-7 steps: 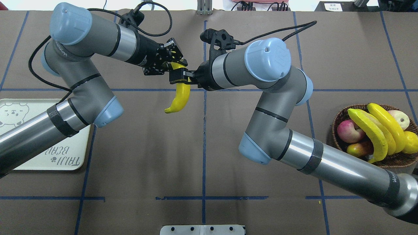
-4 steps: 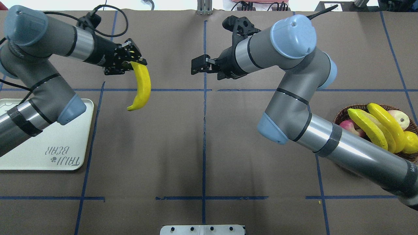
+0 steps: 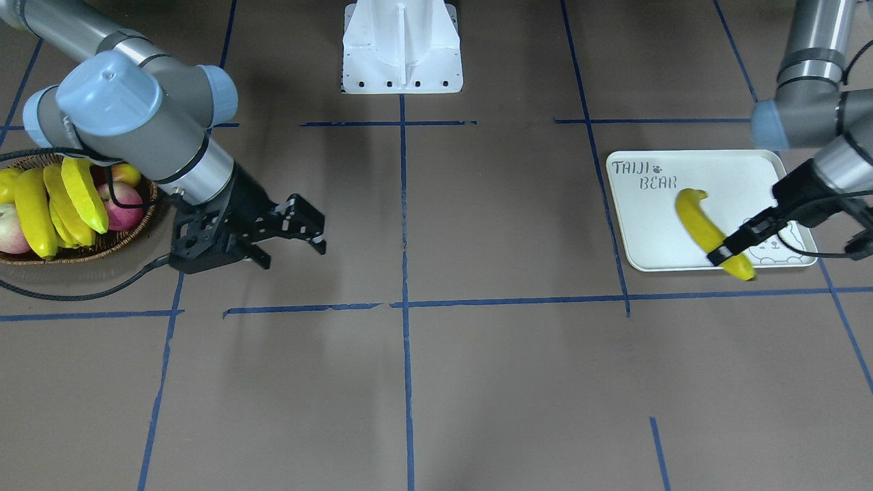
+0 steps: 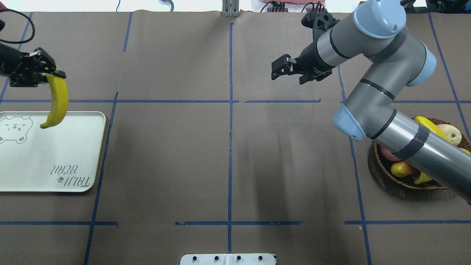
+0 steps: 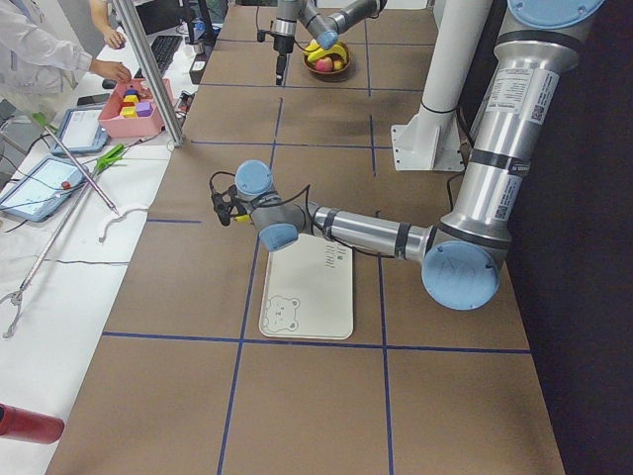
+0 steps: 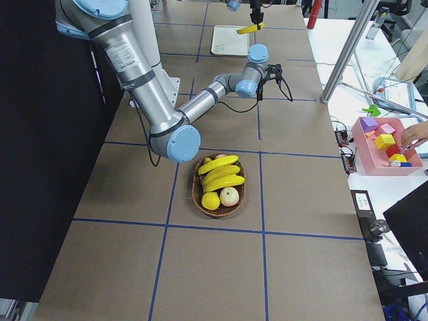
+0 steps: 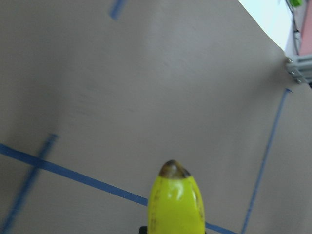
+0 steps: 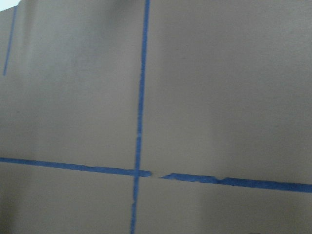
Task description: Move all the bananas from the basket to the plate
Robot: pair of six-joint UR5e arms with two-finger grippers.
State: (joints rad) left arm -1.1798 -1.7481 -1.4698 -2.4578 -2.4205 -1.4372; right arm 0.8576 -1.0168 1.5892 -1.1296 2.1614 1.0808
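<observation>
The left gripper (image 4: pixel 54 73) clamps a smooth curved banana (image 4: pixel 59 99) over the flat white plate's (image 4: pixel 73 147) edge. The right gripper (image 4: pixel 279 68) is open, empty. The woven wicker basket (image 3: pixel 102 252), at the table's (image 4: pixel 184 147) right end, holds three bananas (image 3: pixel 61 198) and round fruit (image 3: pixel 121 204).

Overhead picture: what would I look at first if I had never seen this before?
The bright yellow banana grabs you first, dangling from the left hand over the white bear plate at one end. At the other end sits the brown basket, piled with more bananas and other fruit. The right hand hangs open nearby, holding nothing.
</observation>
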